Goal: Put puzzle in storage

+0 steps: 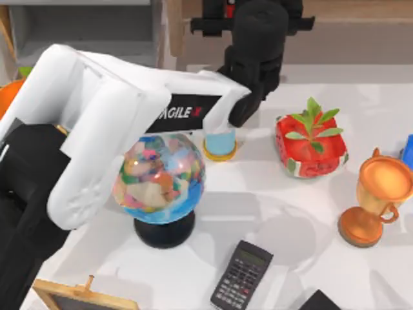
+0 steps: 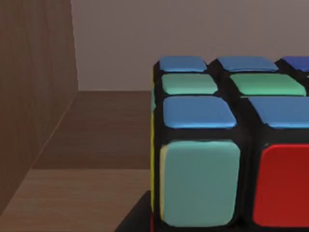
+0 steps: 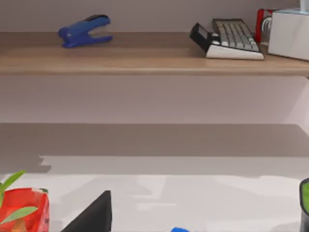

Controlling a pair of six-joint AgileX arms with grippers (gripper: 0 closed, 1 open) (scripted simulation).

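Note:
The puzzle, a black-framed cube with blue, green, teal and red tiles, sits very close in the left wrist view, inside a brown wooden compartment. A dark finger edge lies against the cube's lower side. In the top view my left arm reaches across the table to the wooden storage at the back. There my left gripper is shut on the puzzle, of which a red sliver shows.
On the white table stand a globe, a small blue cup on a yellow coaster, a watermelon-pattern plant pot, a bronze trophy and a calculator. A wooden-framed board lies at the front left. The right wrist view shows a shelf holding a blue stapler.

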